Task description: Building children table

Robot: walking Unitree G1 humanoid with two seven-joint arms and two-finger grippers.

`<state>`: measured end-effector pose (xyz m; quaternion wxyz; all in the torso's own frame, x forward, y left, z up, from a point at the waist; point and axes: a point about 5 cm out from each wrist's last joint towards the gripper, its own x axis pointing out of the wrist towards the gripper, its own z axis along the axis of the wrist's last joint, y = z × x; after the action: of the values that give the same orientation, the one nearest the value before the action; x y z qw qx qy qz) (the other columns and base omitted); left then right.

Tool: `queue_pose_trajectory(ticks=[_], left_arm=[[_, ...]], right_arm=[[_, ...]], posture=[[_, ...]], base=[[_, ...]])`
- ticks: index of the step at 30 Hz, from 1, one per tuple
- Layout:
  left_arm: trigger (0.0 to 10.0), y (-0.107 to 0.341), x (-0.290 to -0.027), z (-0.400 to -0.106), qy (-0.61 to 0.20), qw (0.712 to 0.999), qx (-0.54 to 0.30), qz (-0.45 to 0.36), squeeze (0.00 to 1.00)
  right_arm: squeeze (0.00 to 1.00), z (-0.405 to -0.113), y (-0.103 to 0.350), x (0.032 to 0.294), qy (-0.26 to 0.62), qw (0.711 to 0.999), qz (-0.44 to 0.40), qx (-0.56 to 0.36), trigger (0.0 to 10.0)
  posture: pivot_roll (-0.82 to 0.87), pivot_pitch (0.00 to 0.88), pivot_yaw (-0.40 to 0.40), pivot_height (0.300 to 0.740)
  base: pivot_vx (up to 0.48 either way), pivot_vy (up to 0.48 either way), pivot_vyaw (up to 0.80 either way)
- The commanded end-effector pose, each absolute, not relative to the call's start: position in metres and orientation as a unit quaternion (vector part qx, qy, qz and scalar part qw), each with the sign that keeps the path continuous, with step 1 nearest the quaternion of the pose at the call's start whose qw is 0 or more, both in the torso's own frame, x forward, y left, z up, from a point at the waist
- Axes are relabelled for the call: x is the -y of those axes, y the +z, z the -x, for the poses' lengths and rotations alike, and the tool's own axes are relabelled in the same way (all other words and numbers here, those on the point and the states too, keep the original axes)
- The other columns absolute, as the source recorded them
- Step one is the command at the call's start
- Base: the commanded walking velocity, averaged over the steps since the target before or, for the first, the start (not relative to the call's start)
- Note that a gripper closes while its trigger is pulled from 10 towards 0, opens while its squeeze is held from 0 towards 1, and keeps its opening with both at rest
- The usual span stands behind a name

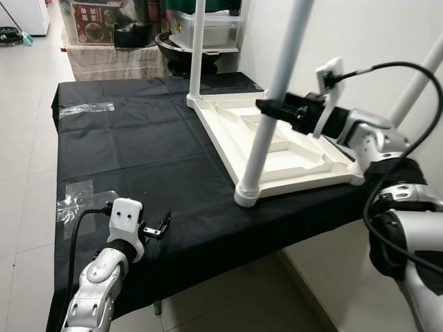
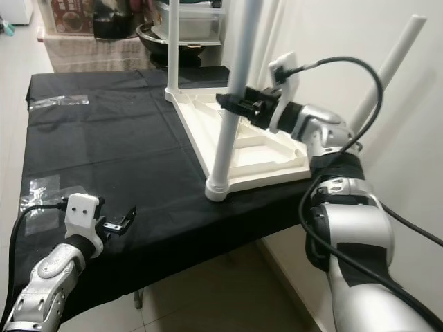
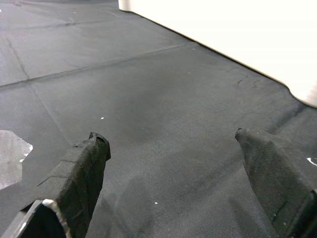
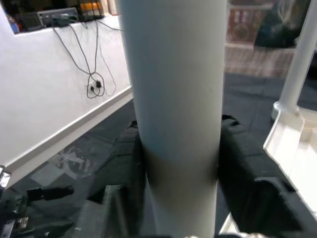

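Observation:
A white children's tabletop (image 1: 291,162) lies upside down on the black-covered table (image 1: 138,152). White legs stand up from its corners: a near one (image 1: 266,117), a far one (image 1: 197,48) and another at the right (image 1: 419,79). My right gripper (image 1: 271,108) is shut around the near leg (image 4: 173,114) partway up, one finger (image 4: 245,168) pressed to each side. My left gripper (image 1: 158,228) hovers open just above the cloth near the table's front edge, and nothing lies between its fingers (image 3: 81,171).
Patches of clear tape (image 1: 83,108) stick to the cloth at the left. Behind the table stand a shelf with a plastic box (image 1: 208,28) and a dark pot (image 1: 181,48). A white wall (image 1: 360,34) runs along the right. Tiled floor (image 1: 28,138) lies to the left.

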<state>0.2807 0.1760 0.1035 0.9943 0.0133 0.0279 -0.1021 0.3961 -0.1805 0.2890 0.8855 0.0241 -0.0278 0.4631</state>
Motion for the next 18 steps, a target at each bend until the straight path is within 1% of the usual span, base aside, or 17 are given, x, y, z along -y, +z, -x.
queue_pose_trajectory(ticks=[1,2,3,7,8,11,12,13,14,17,18], left_arm=[[10.0,0.102,-0.178,-0.28,-0.1,0.994,-0.03,-0.019,0.0],[10.0,0.102,-0.177,-0.28,-0.1,0.994,-0.03,-0.019,0.0],[10.0,0.102,-0.177,-0.281,-0.101,0.994,-0.03,-0.019,0.0],[10.0,0.102,-0.177,-0.281,-0.101,0.994,-0.03,-0.019,0.0],[10.0,0.102,-0.176,-0.281,-0.102,0.994,-0.029,-0.018,0.0],[10.0,0.103,-0.175,-0.281,-0.103,0.994,-0.029,-0.018,0.0],[10.0,0.103,-0.175,-0.282,-0.103,0.994,-0.029,-0.017,0.0],[10.0,0.103,-0.174,-0.282,-0.103,0.994,-0.029,-0.017,0.0],[10.0,0.102,-0.175,-0.281,-0.101,0.994,-0.029,-0.016,0.0],[10.0,0.102,-0.175,-0.281,-0.101,0.994,-0.029,-0.016,0.0],[10.0,0.101,-0.176,-0.28,-0.098,0.995,-0.03,-0.016,0.0]], right_arm=[[0.0,-0.398,0.273,0.174,0.462,0.887,-0.029,-0.006,0.0],[0.0,-0.399,0.268,0.17,0.455,0.89,-0.025,-0.017,2.4],[0.0,-0.399,0.264,0.166,0.454,0.89,-0.026,-0.021,2.2],[0.0,-0.399,0.264,0.166,0.454,0.89,-0.026,-0.021,2.2],[0.0,-0.4,0.26,0.163,0.452,0.891,-0.033,-0.026,0.0],[0.0,-0.401,0.257,0.161,0.437,0.898,-0.042,-0.028,0.0],[0.0,-0.406,0.25,0.162,0.385,0.921,-0.043,-0.045,0.0],[0.0,-0.409,0.245,0.164,0.346,0.936,-0.04,-0.057,0.0],[0.0,-0.416,0.23,0.18,0.184,0.978,-0.048,-0.089,0.0],[0.0,-0.416,0.23,0.18,0.184,0.978,-0.048,-0.089,0.0],[0.0,-0.415,0.212,0.202,0.019,0.99,-0.071,-0.118,0.0]], posture=[[0.07,0.0,-0.141,0.74],[0.07,0.0,-0.141,0.74],[0.07,0.0,-0.141,0.74],[0.07,0.0,-0.141,0.74],[0.06,0.0,-0.139,0.74],[0.06,0.0,-0.141,0.74],[0.06,0.0,-0.142,0.74],[0.06,0.0,-0.142,0.74],[0.06,0.0,-0.148,0.74],[0.06,0.0,-0.148,0.74],[0.06,0.0,-0.148,0.74]], base=[[0.0,0.0,0.0],[0.0,0.0,0.0],[0.0,0.0,0.0],[0.0,0.0,0.0],[0.0,0.0,0.0],[0.0,0.0,0.0],[0.0,0.0,0.0],[0.0,0.0,0.0],[0.0,0.0,0.0],[0.0,0.0,0.0],[0.0,0.0,0.0]])
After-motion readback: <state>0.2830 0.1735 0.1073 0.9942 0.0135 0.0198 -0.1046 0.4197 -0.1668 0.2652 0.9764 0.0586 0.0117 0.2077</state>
